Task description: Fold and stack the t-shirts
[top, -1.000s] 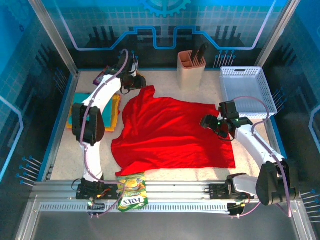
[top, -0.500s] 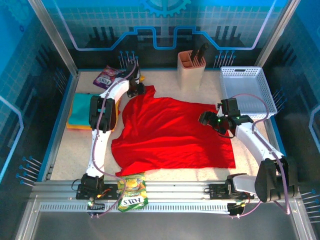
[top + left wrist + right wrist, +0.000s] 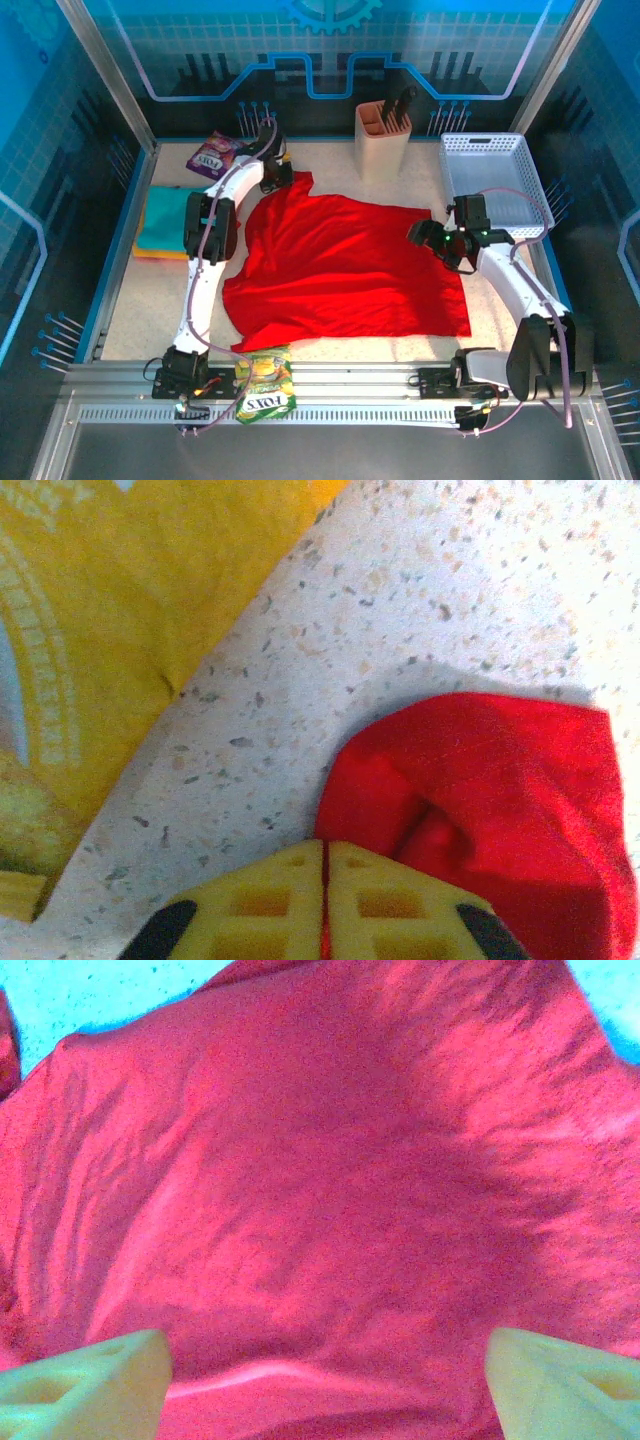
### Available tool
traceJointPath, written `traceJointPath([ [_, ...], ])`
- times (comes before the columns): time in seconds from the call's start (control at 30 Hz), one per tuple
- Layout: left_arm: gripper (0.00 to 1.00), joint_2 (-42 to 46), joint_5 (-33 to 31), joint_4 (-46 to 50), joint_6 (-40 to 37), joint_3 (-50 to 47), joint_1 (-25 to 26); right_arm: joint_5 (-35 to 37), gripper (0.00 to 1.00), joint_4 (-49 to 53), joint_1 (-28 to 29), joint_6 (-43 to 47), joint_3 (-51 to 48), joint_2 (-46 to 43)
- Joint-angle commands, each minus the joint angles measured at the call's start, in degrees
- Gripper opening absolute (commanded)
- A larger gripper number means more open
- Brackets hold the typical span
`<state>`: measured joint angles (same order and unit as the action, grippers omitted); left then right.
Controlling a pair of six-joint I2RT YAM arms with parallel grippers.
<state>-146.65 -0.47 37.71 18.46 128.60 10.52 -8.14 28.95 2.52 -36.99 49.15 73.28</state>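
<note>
A large red t-shirt (image 3: 345, 265) lies spread over the middle of the table. My left gripper (image 3: 278, 178) is at the shirt's far left corner. In the left wrist view its yellow fingers (image 3: 270, 900) are pressed together, with a thin line of red cloth (image 3: 500, 800) pinched between them; the left gripper (image 3: 325, 845) is shut on that corner. My right gripper (image 3: 422, 236) hovers over the shirt's far right edge, open. Its fingertips (image 3: 110, 1380) stand wide apart above the red cloth (image 3: 330, 1180). A folded teal t-shirt (image 3: 165, 215) rests on an orange-yellow one (image 3: 160, 252) at the left.
A beige knife block (image 3: 383, 135) stands at the back, with a white basket (image 3: 497, 180) at the back right. A purple snack packet (image 3: 212, 157) lies at the back left. A green one (image 3: 265, 385) sits on the front rail. A yellow printed packet (image 3: 110, 630) lies beside the left gripper.
The left gripper has reached the shirt's far left corner and closed on it. The right gripper has drifted slightly toward the back, still open.
</note>
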Motion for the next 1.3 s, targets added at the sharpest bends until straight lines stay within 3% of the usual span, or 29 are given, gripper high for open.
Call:
traceJointPath([
  [0.0,0.03,-0.24,-2.25,5.27,2.04,2.54,-1.34,3.74,0.82,2.06,-0.68,1.62,4.46,2.12],
  [0.4,0.0,14.97,-3.2,0.84,4.12,-8.03,-10.23,4.68,0.81,0.8,-0.7,0.88,5.35,4.81],
  [0.63,0.18,14.22,2.56,0.89,5.0,-7.98,-10.22,5.98,0.81,0.49,-0.57,2.76,8.43,7.48],
  [0.77,0.49,16.56,3.48,-2.27,4.67,-11.99,-8.92,6.74,0.81,1.33,-0.55,5.77,12.31,11.16],
  [0.83,0.56,16.73,3.78,-0.98,4.43,-11.45,-8.55,7.33,0.81,1.83,-0.23,7.28,14.78,13.47],
  [0.97,0.58,19.52,4.32,0.13,4.02,-13.59,-7.1,8.35,0.81,2.54,0.2,9.82,20.01,18.9],
  [1.27,0.59,34.53,3.54,-5.49,4.89,-34.54,-1.4,13.82,0.71,4.89,1.57,12.61,34.88,35.3],
])
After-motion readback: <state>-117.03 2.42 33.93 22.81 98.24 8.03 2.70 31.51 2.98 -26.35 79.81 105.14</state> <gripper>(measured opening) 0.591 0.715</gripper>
